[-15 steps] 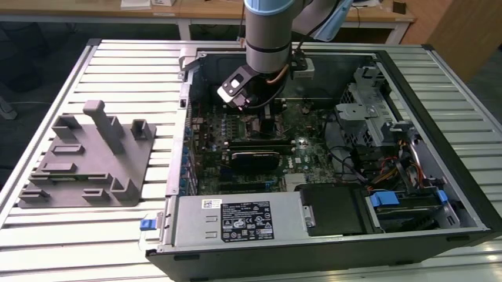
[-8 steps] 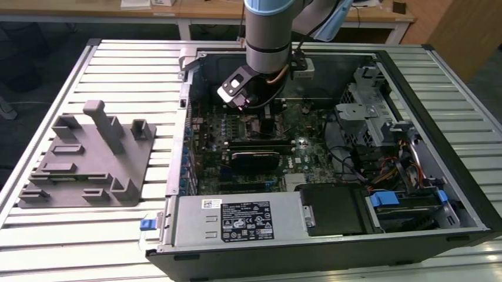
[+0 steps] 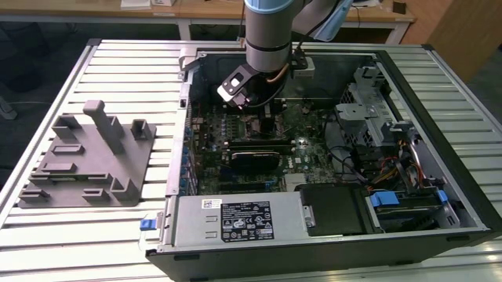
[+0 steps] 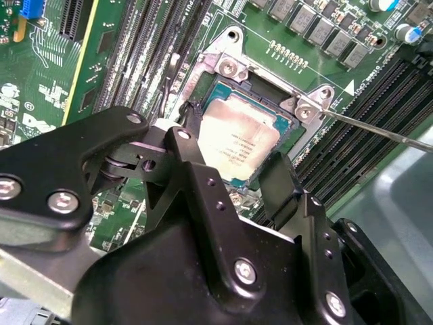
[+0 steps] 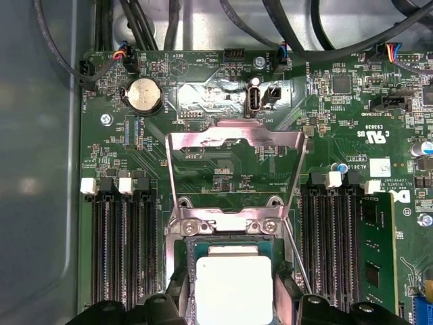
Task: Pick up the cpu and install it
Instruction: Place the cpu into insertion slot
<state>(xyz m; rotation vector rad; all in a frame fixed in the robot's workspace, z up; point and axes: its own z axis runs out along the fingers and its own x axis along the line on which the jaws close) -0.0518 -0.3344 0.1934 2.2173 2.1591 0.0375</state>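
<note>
The cpu (image 4: 240, 142) is lying flat in the socket (image 4: 230, 68) on the board (image 5: 203, 95), silver top facing up, with memory slots (image 5: 125, 250) running along both sides of it. The gripper (image 4: 233, 143) is reaching down over it, and its two black fingers (image 4: 276, 172) are standing by opposite edges of the cpu, still part open, so it is not yet gripping the chip where it sits. The load plate (image 5: 233, 145) is standing flipped open beyond the socket, and the thin lever (image 4: 379, 130) is sticking out to one side. In the exterior view the arm is coming down into the open case (image 3: 314, 258), which is lying on the slatted table (image 3: 133, 70). A grey fixture (image 3: 79, 164) is sitting on the table toward the exterior view's left, well apart from the gripper.
</note>
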